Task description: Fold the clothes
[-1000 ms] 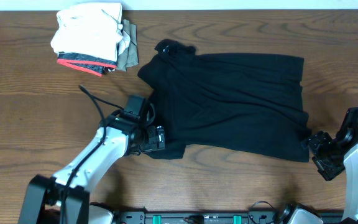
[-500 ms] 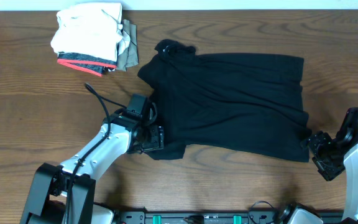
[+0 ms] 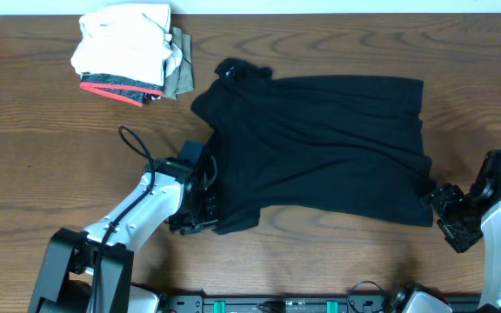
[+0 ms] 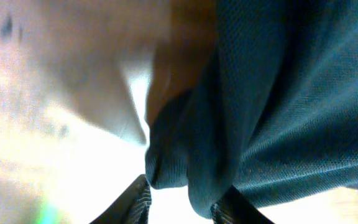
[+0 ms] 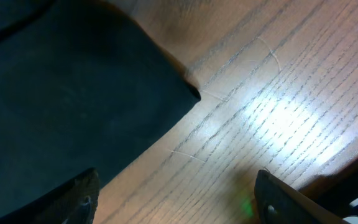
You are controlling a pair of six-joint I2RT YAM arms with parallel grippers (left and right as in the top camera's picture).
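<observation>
The shirt (image 3: pixel 320 143) is matt black cloth, and a fine knitted mesh texture is visible at close range. The table (image 3: pixel 42 156) is brown wood with pronounced grain and a smooth, semi-gloss finish that reflects light. The folded garments (image 3: pixel 129 56) are soft matt cloth.

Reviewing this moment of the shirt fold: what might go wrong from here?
1. The left gripper pinches only a small bunched fold at the edge of the black short-sleeved fabric shirt. The fold may slip out, or extra layers may lift and crease.
2. The right gripper stands open beside the shirt's other near corner, holding nothing. If the left lifts alone, the shirt would likely skew across the brown wooden table.
</observation>
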